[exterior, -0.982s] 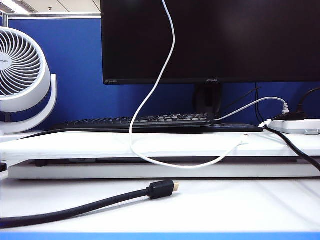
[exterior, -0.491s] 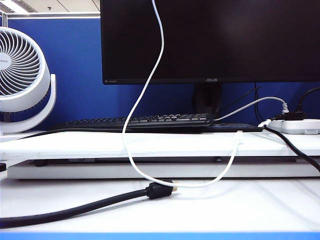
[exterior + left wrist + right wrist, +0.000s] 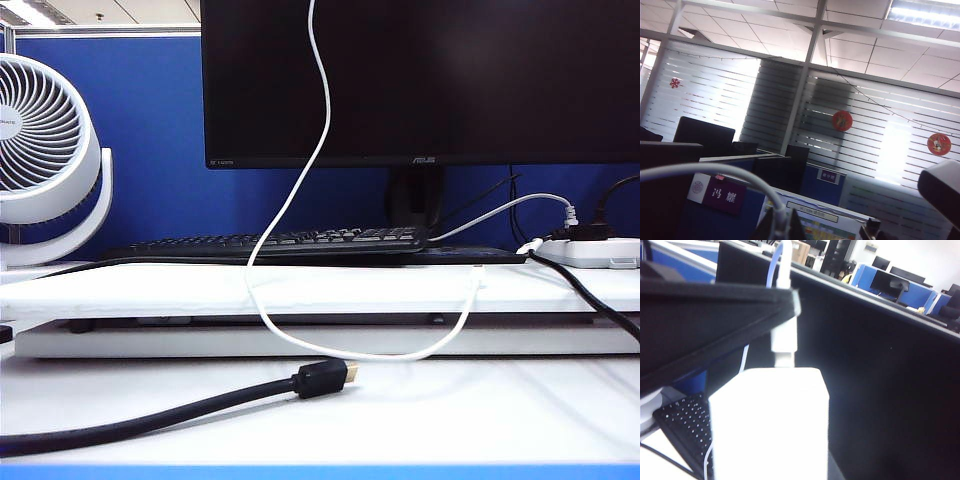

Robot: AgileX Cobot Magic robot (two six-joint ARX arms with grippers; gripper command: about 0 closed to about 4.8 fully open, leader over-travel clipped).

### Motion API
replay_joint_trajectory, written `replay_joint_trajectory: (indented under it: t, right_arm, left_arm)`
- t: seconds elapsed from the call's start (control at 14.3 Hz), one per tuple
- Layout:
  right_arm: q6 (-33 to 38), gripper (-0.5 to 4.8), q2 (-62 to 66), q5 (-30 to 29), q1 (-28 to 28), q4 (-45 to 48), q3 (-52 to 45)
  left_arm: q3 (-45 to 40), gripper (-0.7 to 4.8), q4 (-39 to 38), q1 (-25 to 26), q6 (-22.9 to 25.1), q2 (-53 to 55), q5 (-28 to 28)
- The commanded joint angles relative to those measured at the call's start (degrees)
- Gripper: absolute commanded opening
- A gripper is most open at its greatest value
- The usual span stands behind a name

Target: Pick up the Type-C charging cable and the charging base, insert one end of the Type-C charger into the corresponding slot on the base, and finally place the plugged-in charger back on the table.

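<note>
Clamping the Type-C charging cable near its plug, the left gripper meets the charging base, gripped by the right gripper, fingers unseen. Both work aloft; the plug is apparently entering the slot, slack looping down above the table beside a black cable.

White cable, black plug, blue partition
</note>
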Motion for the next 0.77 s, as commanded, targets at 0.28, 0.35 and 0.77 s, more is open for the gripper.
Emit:
replay_joint_trajectory:
  t: [0.28, 0.35, 0.77]
  right_arm:
    - [0.5, -0.01, 0.4, 0.1, 0.1, 3.9, 0.3]
    - [0.5, -0.01, 0.4, 0.1, 0.1, 3.9, 0.4]
    - [0.5, -0.01, 0.4, 0.5, 0.0, 3.8, 0.4]
  left_arm:
    - [0.2, -0.06, -2.7, -0.1, 4.3, -0.3, -0.5]
    - [0.2, -0.06, -2.8, -0.1, 4.3, -0.3, -0.5]
    - [0.2, -0.06, -5.0, -0.1, 4.0, -0.7, 3.0]
